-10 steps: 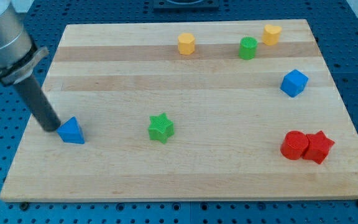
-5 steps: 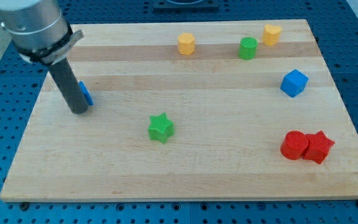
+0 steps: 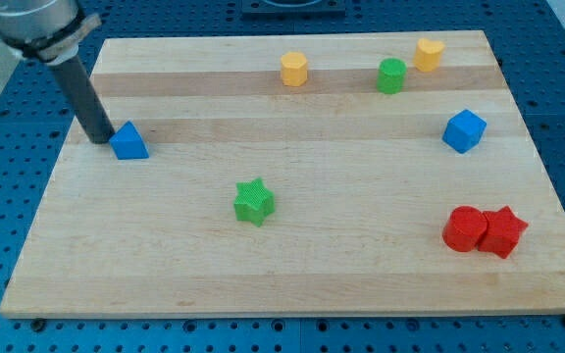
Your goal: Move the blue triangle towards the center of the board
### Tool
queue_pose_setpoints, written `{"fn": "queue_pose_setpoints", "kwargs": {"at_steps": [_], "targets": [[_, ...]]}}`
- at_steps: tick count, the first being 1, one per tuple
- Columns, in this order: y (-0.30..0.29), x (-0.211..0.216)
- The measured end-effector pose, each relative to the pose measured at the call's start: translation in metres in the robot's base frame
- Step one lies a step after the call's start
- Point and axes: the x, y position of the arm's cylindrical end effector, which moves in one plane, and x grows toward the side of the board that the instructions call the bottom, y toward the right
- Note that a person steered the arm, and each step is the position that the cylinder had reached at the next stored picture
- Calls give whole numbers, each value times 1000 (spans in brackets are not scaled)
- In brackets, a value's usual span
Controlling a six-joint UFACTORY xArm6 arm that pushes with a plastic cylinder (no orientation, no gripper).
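The blue triangle (image 3: 128, 141) lies on the wooden board (image 3: 292, 255) at the view's left, above mid height. My tip (image 3: 98, 138) rests on the board just left of the triangle, touching or nearly touching its left side. The dark rod rises up and to the left from there.
A green star (image 3: 254, 201) lies near the middle. A yellow block (image 3: 294, 70), a green cylinder (image 3: 391, 75) and another yellow block (image 3: 429, 53) stand along the top. A blue cube (image 3: 464, 130) is at the right. A red cylinder (image 3: 464, 229) and red star (image 3: 503, 232) touch at lower right.
The blue triangle has moved up the board from lower left. My tip went from its left side, round in front of it, and now stands on its left again, higher up.
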Motion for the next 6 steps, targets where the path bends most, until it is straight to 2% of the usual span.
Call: {"fn": "queue_pose_setpoints", "kwargs": {"at_steps": [5, 6], "targets": [[49, 5], [33, -1]]}}
